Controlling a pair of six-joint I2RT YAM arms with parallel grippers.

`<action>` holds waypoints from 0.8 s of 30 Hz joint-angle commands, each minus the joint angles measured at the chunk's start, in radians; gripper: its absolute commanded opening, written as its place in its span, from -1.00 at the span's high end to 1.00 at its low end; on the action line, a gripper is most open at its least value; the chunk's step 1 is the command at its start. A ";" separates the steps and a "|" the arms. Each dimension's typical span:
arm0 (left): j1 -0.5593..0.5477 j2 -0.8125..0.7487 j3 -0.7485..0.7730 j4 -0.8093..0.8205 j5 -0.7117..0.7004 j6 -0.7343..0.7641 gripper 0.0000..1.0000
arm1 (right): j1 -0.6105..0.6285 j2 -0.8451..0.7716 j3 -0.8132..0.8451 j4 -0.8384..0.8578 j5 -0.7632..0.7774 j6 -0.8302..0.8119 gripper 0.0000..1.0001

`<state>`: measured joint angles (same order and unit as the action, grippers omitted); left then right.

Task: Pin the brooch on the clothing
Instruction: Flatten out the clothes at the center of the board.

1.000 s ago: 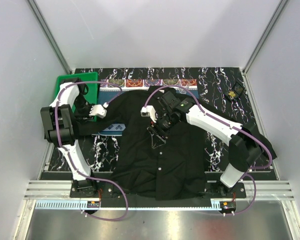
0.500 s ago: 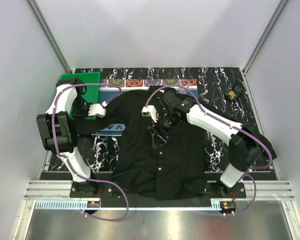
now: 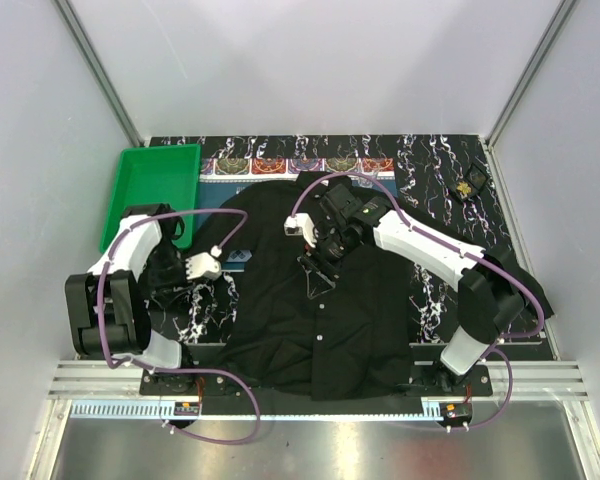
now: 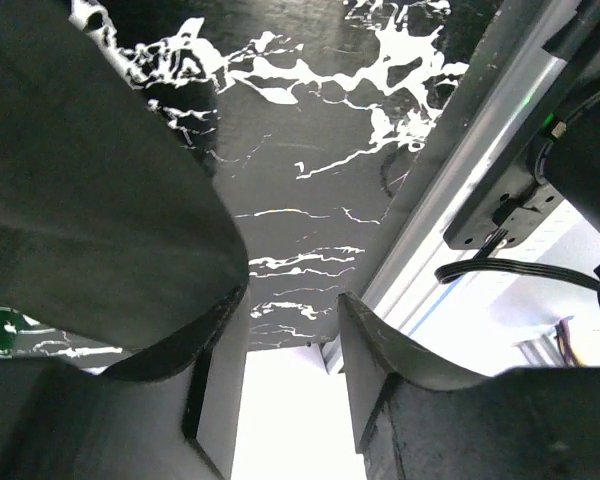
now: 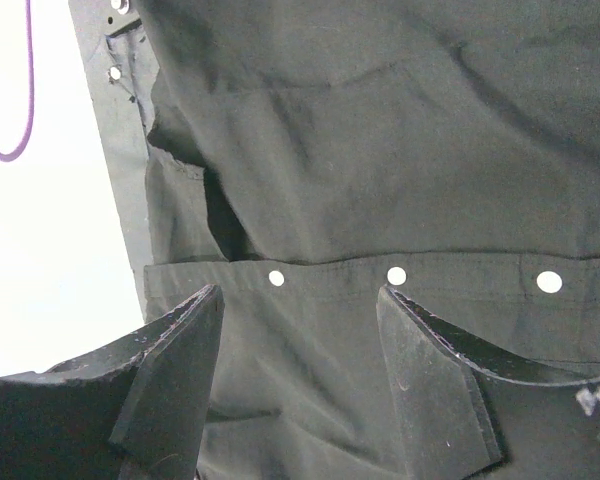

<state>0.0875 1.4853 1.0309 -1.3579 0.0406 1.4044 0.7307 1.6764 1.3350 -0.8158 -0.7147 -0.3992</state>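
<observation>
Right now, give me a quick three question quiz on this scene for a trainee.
1. True or false: the brooch is already pinned on the shirt.
2. Which end effector hovers over the shirt's button row: A left, B right?
3. Fill in: the tray at the far left is ____.
Key: 1 false, it lies on the table, off the shirt. 2 B, the right end effector. 3 green.

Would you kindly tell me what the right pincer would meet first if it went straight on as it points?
Most likely the black shirt, at its button strip: the open right pincer frames a white button. How near the cloth lies is unclear.
</observation>
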 commanded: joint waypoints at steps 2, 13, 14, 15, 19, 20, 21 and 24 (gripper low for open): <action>0.035 -0.045 0.059 -0.089 0.018 -0.071 0.10 | -0.010 -0.052 0.018 -0.020 0.026 -0.026 -0.39; 0.310 0.044 0.293 -0.024 0.133 -0.036 -0.07 | -0.016 -0.079 0.020 -0.043 0.057 -0.026 -0.42; 0.311 0.049 0.325 -0.020 0.151 -0.050 -0.09 | -0.022 -0.086 0.024 -0.048 0.061 -0.024 -0.44; 0.310 0.053 0.348 -0.021 0.200 -0.082 -0.14 | -0.036 -0.090 0.033 -0.055 0.084 -0.021 -0.46; 0.246 0.066 0.520 -0.030 0.355 -0.231 -0.93 | -0.175 -0.161 0.055 -0.054 0.116 0.052 -0.57; 0.223 0.066 0.593 -0.017 0.375 -0.275 -0.98 | -0.219 -0.171 0.061 -0.060 0.116 0.063 -0.64; 0.172 0.064 0.627 0.005 0.395 -0.383 -0.98 | -0.273 -0.187 0.082 -0.074 0.132 0.069 -0.71; 0.075 0.050 0.730 0.135 0.412 -0.591 -0.98 | -0.505 -0.187 0.156 -0.138 0.150 0.057 -0.79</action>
<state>0.2848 1.5734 1.6169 -1.3399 0.3103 1.1328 0.4633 1.5475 1.3720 -0.8871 -0.6197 -0.3687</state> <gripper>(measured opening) 0.986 0.878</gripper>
